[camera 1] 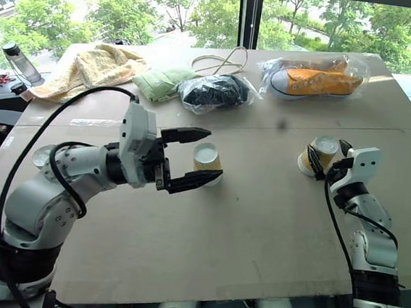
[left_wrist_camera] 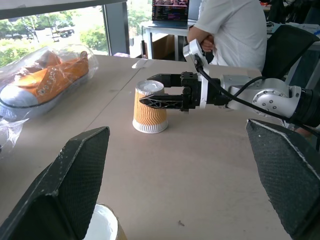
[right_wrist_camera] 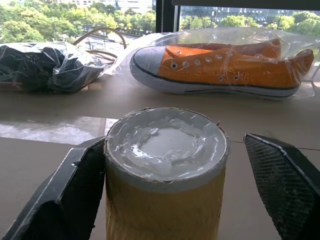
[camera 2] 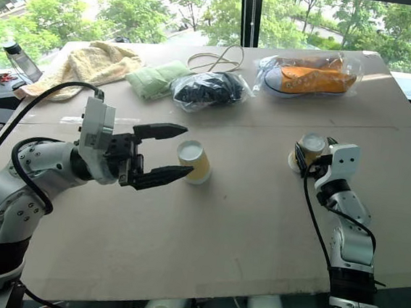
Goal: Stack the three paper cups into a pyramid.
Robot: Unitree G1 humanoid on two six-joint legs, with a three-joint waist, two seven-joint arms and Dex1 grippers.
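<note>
Item 1: paper cup (camera 1: pixel 323 152), upside down, right-centre of frame on table (camera 1: pixel 257 224); right gripper (camera 1: pixel 326 162) fingers either side, one touching, other w/ gap, not pinched yet. Item 2: cup (camera 1: pixel 207 161), centre; left gripper (camera 1: pixel 196 157) spread wide above it, no contact.

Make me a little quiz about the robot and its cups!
1. Fill in: the left gripper is wide ____.
2. Which gripper has the upside-down cup between its fingers? A) left gripper B) right gripper C) neither
3. True or false: the orange shoe is wrapped in clear plastic.

Key: 1 open; 2 B; 3 true.
</note>
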